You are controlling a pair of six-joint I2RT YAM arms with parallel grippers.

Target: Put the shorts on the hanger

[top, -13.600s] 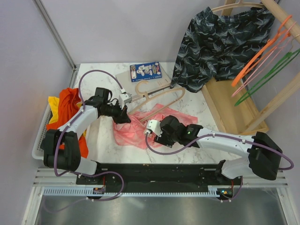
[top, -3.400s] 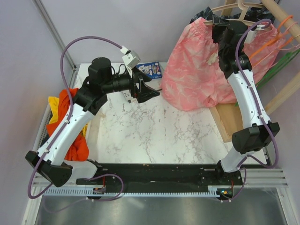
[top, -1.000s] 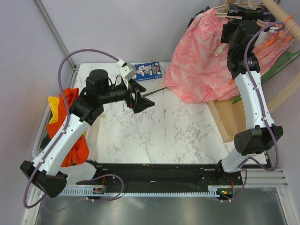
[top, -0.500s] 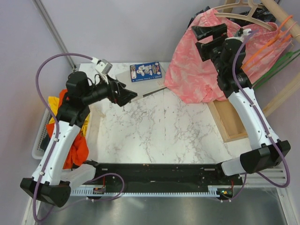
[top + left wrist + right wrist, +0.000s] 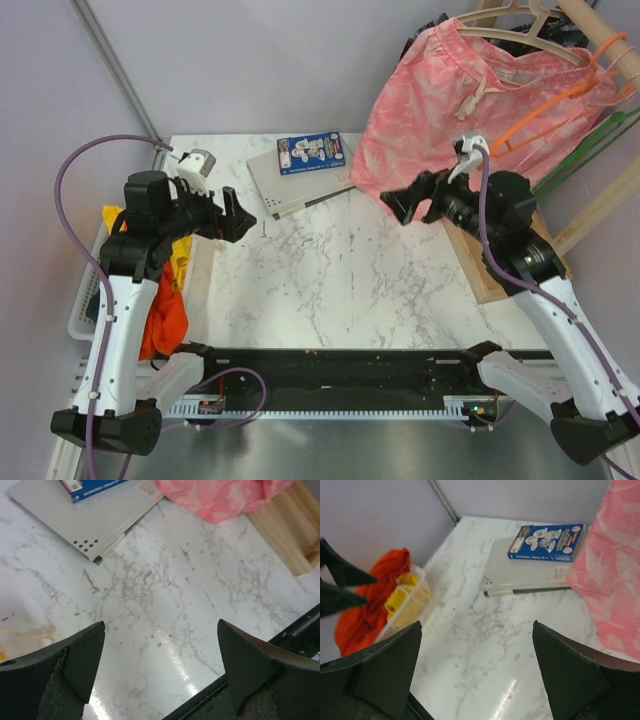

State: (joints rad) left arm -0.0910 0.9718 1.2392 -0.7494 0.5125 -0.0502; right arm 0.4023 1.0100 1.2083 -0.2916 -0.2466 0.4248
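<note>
Shorts [image 5: 450, 90], salmon pink with a pale mottled print, hang at the far right of my overhead view, draped on the beige hanger [image 5: 530, 38]. Their long axis runs up and down: elastic waist at the top on the hanger's curved shoulders, leg openings pointing down, the lower hem reaching the far right edge of the marble table [image 5: 340, 290]. A pale drawstring [image 5: 470, 100] dangles down the front. The hanger lies across the view from left to right, sloping a little lower on the right, hook upward near a wooden rail.

My left gripper [image 5: 240, 215] hovers over the left side of the table, jaws spread wide and nothing between them; its wrist camera shows only bare marble in the gap. My right gripper [image 5: 405, 205] hangs just in front of the shorts' lower hem, pointing left, jaws equally wide and empty.

A blue box [image 5: 310, 152] rests on a grey board [image 5: 290, 180] at the table's far edge. An orange hanger [image 5: 545, 120] hangs beside the shorts. An orange-red garment [image 5: 165, 320] spills from a basket at the left.
</note>
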